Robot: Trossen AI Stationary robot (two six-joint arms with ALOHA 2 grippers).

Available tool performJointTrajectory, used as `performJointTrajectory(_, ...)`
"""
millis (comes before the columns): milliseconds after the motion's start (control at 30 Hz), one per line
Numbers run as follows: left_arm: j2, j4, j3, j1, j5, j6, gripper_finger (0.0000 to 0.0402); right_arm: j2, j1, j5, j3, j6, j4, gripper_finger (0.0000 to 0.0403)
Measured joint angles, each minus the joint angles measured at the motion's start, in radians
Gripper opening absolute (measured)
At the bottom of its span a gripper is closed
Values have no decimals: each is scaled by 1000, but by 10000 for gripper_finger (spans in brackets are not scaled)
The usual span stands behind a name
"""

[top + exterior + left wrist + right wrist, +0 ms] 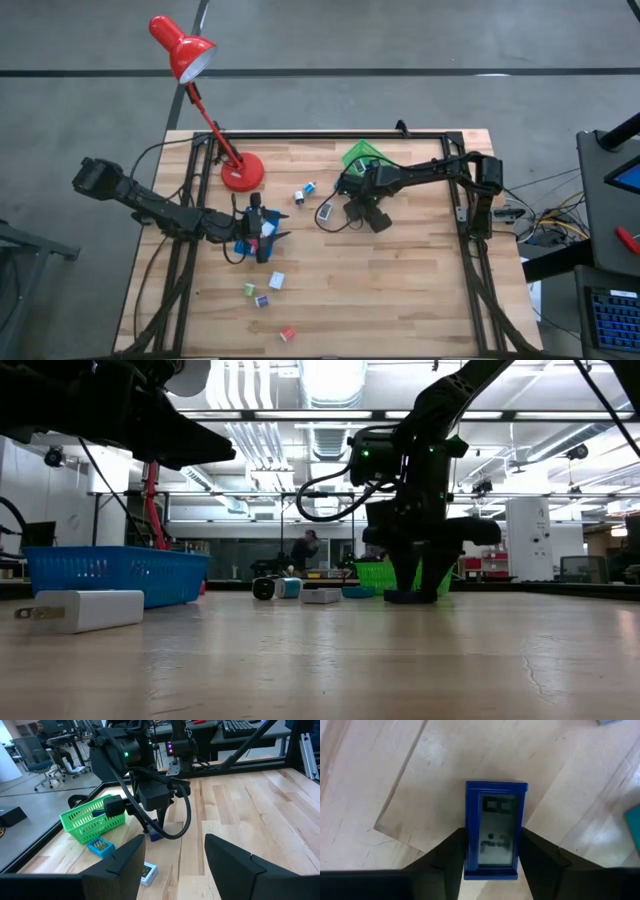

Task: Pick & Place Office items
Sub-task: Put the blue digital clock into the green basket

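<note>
A: Okay, right gripper [492, 851] first — where is it and what has it got?

B: Down at the desk [400, 290] just in front of the green basket [362, 155]. Its jaws press both long sides of a blue flat piece with a small screen [496, 827], which lies flat on the wood. Looks like a grip just made, piece not lifted yet.

A: Why from straight above?

B: My guess: the piece is thin and flat, so pinching the narrow width top-down is the only clean hold.

A: Left gripper [172, 857]?

B: Hovering over the blue tray [110, 572] on the left side, jaws partly open, nothing between them. Seems to wait there.

A: Containers?

B: Green basket: a small item inside. Blue tray: the arm covers most of it from above, so I cannot say what it holds.

A: Loose items?

B: A teal flat piece [101, 846] sits just beside the basket, a white charger block [85, 609] near the low camera, and 3 small cubes — green [249, 290], purple [262, 300], red [287, 333] — scattered near the front edge.
</note>
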Motion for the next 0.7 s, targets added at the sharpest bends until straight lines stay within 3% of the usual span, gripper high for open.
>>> performJointTrajectory(700, 0, 0, 0, 0, 0, 0, 209, 0, -1, -23, 0, 50, 7, 140)
